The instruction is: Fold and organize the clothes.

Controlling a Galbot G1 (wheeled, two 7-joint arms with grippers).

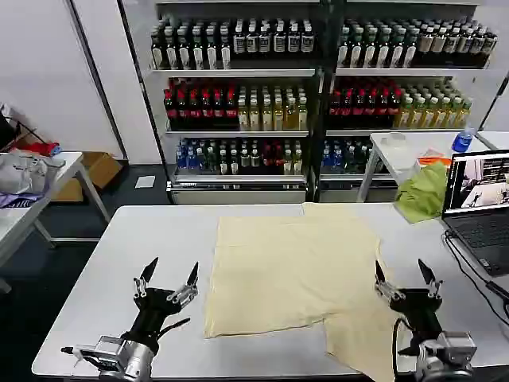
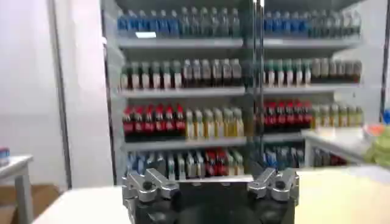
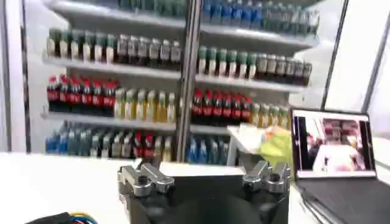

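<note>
The clothes are one pale cream-yellow T-shirt spread flat on the white table, partly folded, with one part reaching the front edge at the right. My left gripper is raised above the table's front left, just left of the shirt, open and holding nothing. My right gripper is raised over the shirt's front right part, also open and holding nothing. Both point forward, nearly level. In the left wrist view the shirt is a pale strip beyond the gripper base.
An open laptop with its cable sits at the table's right edge. A lime-green cloth lies behind it on a second table. Shelves of bottles stand behind. A side table with a grey garment pile is at far left.
</note>
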